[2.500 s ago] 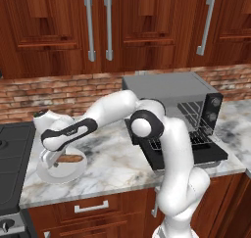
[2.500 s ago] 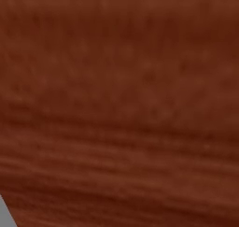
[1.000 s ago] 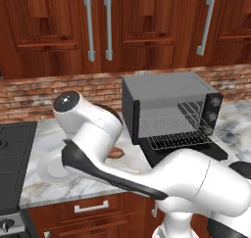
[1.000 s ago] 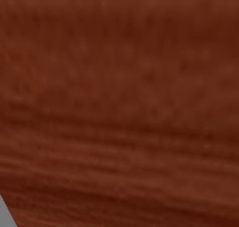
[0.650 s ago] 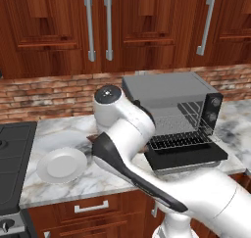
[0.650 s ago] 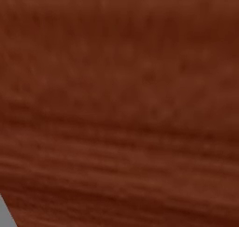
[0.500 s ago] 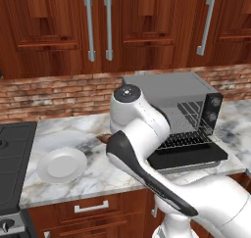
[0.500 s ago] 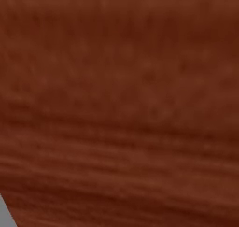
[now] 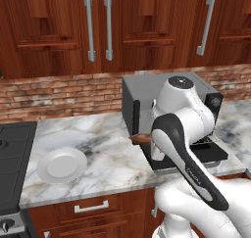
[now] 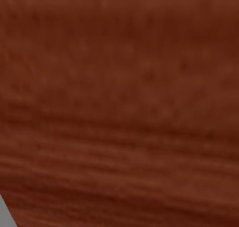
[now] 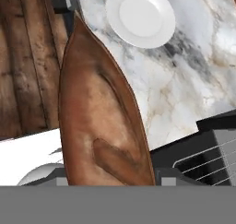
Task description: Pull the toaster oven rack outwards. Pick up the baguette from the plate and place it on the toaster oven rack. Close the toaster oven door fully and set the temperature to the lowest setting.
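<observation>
One baguette held in the fingers, raised over the marble bench at the near-left corner of the toaster oven. Plate bare, far left. Oven door down.

Baguette off the plate, now seemingly beside toaster oven.
</observation>
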Controlling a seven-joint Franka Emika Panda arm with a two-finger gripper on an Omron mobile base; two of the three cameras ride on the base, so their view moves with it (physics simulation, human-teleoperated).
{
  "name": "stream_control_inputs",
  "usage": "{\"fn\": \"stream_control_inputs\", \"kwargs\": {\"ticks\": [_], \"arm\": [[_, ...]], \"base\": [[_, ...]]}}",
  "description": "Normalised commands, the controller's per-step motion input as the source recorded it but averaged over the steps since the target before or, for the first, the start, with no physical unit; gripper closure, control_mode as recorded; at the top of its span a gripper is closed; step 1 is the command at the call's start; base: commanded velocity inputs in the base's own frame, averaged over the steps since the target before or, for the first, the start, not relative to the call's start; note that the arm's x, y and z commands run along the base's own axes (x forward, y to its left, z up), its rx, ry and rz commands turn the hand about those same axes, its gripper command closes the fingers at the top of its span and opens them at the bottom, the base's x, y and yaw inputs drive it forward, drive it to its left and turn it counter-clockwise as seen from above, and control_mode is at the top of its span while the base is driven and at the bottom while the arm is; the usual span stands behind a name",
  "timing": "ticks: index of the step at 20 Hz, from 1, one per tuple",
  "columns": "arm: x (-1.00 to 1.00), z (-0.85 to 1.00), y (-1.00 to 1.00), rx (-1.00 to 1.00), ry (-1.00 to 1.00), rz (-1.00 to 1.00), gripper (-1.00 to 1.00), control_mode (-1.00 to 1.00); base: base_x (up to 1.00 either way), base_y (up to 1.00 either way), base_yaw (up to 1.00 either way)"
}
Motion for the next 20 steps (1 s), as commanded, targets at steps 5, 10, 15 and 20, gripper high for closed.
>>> {"fn": "stream_control_inputs", "kwargs": {"ticks": [5,10,15,20], "arm": [[0.15,0.01,-0.79,0.00,0.32,0.13,1.00,-1.00],[0.11,0.00,-0.74,0.00,0.14,0.11,1.00,-1.00],[0.06,0.00,-0.60,0.00,0.00,0.10,1.00,-1.00],[0.00,0.00,-0.34,-0.01,-0.01,0.09,1.00,-1.00]], "base": [[0.00,0.00,0.00],[0.00,0.00,0.00],[0.00,0.00,0.00],[0.00,0.00,0.00]]}}
